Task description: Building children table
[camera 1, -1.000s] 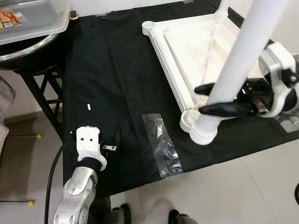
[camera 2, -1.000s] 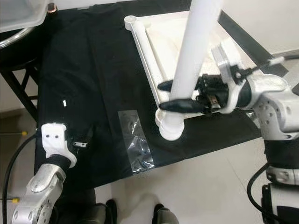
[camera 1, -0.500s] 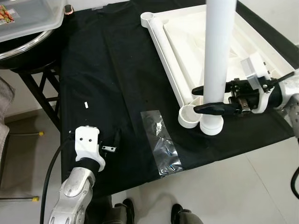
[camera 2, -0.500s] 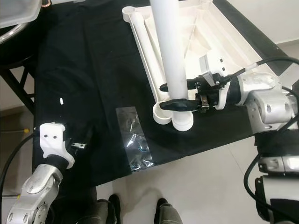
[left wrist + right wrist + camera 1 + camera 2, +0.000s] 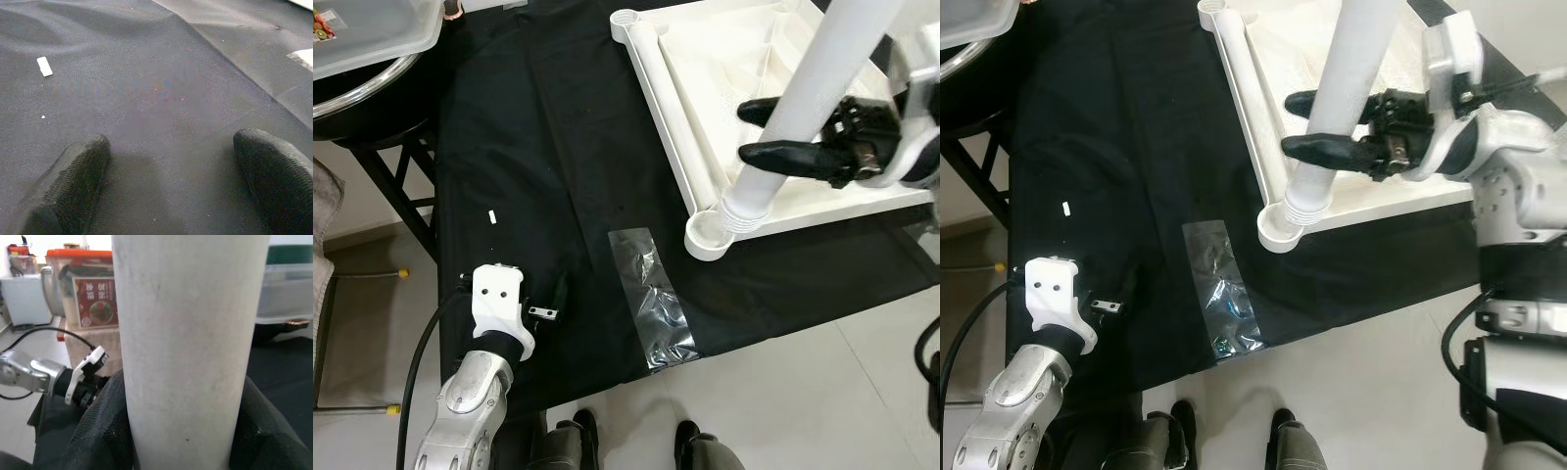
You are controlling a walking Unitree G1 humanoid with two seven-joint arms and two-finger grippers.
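Note:
The white table top (image 5: 705, 108) lies upside down on the black cloth, with a round corner socket (image 5: 705, 238) at its near corner. My right gripper (image 5: 756, 130) is shut on the white table leg (image 5: 803, 108), which leans up and to the right. The leg's ribbed lower end (image 5: 742, 209) sits at the socket's rim; I cannot tell if it is inside. In the right wrist view the leg (image 5: 190, 347) is pressed between the black fingers (image 5: 105, 431). My left gripper (image 5: 171, 186) is open, its fingers resting on the cloth near the front left edge.
A clear plastic strip lies on the cloth between the grippers. A small white scrap (image 5: 492, 215) lies to the left. A plastic bin (image 5: 372, 34) stands at the back left. A person's shoes (image 5: 690, 446) are by the table's front edge.
My right gripper has lifted and tilted the leg from upright to leaning right. Its lower end has moved from the cloth beside the socket onto the socket's rim. The left arm has stayed put.

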